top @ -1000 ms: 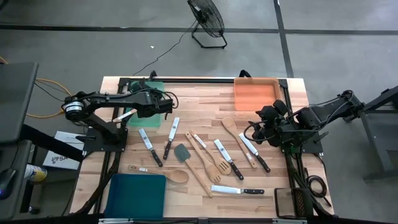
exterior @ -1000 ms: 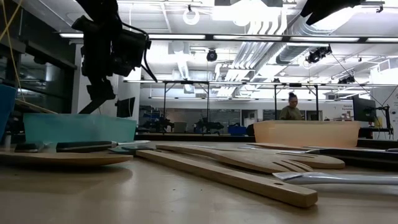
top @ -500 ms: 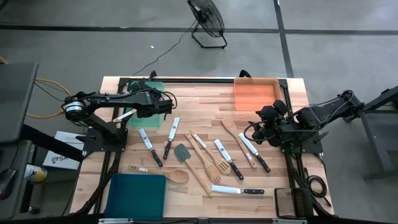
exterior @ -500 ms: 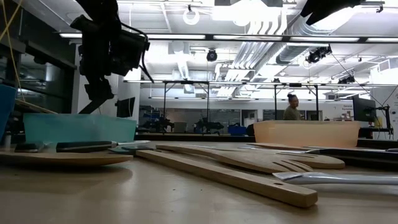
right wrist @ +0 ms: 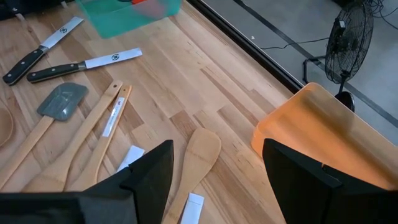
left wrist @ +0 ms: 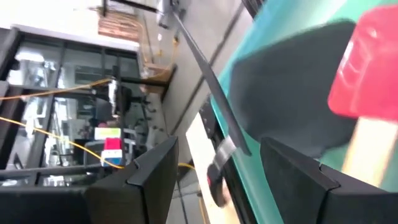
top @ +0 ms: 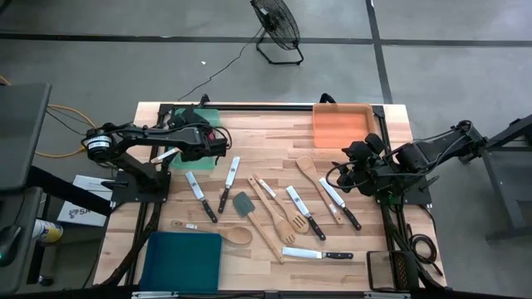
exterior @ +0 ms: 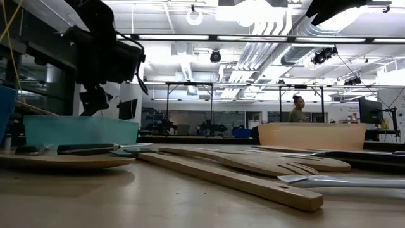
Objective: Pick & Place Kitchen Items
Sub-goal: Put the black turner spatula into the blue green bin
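Note:
My left gripper [top: 221,139] hangs open and empty over the far left part of the green tray [top: 202,119] at the far left. The left wrist view [left wrist: 217,143] shows a red-headed spatula [left wrist: 367,68] and a black spatula head [left wrist: 292,93] lying in that tray. My right gripper [top: 339,170] waits open and empty at the table's right side, above a wooden spoon [right wrist: 200,155]. Knives [top: 199,197], a grey spatula [top: 243,203], wooden spoons [top: 218,232] and slotted turners [top: 287,218] lie flat on the table.
An orange tray [top: 342,124] stands at the far right and a teal tray [top: 183,259] at the near left. More knives lie at the middle [top: 306,213], right [top: 342,206] and near side [top: 317,254]. A person [exterior: 296,109] stands far off in the room.
My left gripper has drawn back a little toward the table's left edge over the green tray, staying open; in the low view the arm has also shifted left. Nothing on the table has moved.

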Controlling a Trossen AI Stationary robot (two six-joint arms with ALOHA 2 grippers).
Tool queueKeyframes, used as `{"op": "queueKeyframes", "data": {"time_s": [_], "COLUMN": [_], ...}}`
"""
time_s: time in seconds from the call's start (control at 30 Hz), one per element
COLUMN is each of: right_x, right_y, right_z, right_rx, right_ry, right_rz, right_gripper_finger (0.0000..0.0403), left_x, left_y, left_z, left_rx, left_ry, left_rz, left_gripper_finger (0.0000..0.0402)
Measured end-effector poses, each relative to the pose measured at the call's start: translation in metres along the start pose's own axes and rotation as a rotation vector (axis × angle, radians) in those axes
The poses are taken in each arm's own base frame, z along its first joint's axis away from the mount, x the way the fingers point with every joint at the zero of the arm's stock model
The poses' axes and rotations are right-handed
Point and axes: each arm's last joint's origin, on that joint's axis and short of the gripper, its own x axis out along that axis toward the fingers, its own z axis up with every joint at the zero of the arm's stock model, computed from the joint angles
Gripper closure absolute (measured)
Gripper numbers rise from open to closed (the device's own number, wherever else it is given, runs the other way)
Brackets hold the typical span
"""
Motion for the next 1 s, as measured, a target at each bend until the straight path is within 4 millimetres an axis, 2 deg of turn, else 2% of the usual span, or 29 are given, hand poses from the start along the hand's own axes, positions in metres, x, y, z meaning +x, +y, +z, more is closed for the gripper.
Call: {"op": "queueKeyframes", "data": {"time_s": [0.2, 0.3, 0.57, 0.77, 1.0], "right_x": [0.000, 0.000, 0.000, 0.000, 0.000], "right_y": [0.000, 0.000, 0.000, 0.000, 0.000], "right_z": [0.000, 0.000, 0.000, 0.000, 0.000], "right_rx": [0.003, 0.005, 0.006, 0.006, 0.005], "right_ry": [-0.002, -0.002, -0.002, -0.002, -0.002], "right_rz": [0.001, 0.001, 0.002, 0.002, 0.001], "right_gripper_finger": [0.0164, 0.0164, 0.0164, 0.0164, 0.0164], "left_x": [0.000, 0.004, 0.021, 0.023, 0.022], "left_y": [-0.001, 0.001, 0.006, 0.006, 0.006], "left_z": [0.002, 0.003, 0.003, 0.004, 0.007], "left_rx": [-0.027, -0.034, -0.085, -0.036, -0.013], "left_ry": [-0.015, 0.006, 0.106, 0.121, 0.123], "left_rz": [0.002, 0.004, -0.030, -0.054, -0.104], "left_gripper_finger": [0.0182, 0.0197, 0.0289, 0.0390, 0.0401]}}
